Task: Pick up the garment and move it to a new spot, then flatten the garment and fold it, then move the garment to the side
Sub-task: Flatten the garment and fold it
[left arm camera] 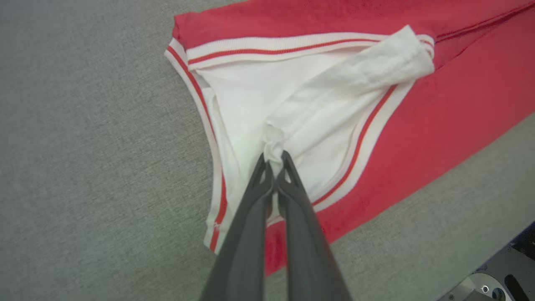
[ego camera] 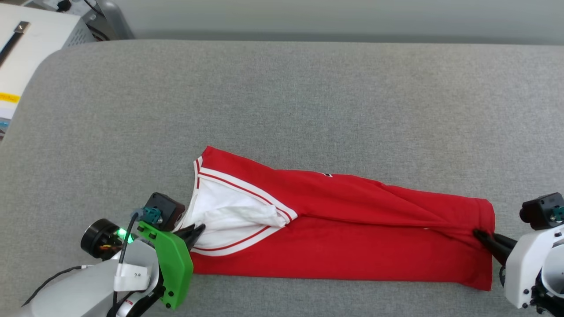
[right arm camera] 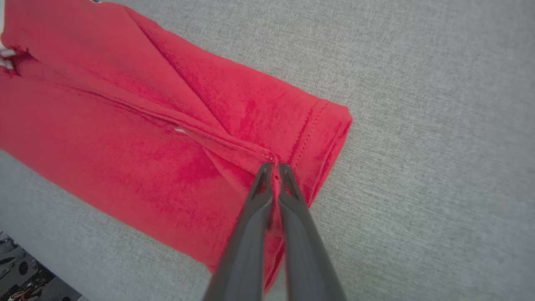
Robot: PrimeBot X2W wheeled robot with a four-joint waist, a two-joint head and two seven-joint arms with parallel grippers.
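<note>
While the garment (ego camera: 352,229) lies folded lengthwise into a long red band across the near half of the grey table (ego camera: 282,88), each of its ends is pinched by one arm. At the left end, the left tool (ego camera: 197,231) is clenched on a small bunch of the white sleeve (ego camera: 229,215). The left wrist view shows its two dark fingertips (left arm camera: 287,166) pressed together with a puckered tuft of white cloth caught between them, and the red-and-white striped trim (left arm camera: 207,121) curves round the sleeve on both sides. A green plate (ego camera: 172,264) on that arm sits just beside the garment's near left corner. At the right end, the right tool (ego camera: 480,235) is clenched on the red fabric just inside the stitched hem (right arm camera: 311,125), where a long crease running along the band ends. In the right wrist view the cloth gathers into a small ridge at the fingertips. Between the two grips the band lies flat on the table, its left end angled slightly farther away than its right. A white device (ego camera: 31,44) stands beyond the table's far left corner.
</note>
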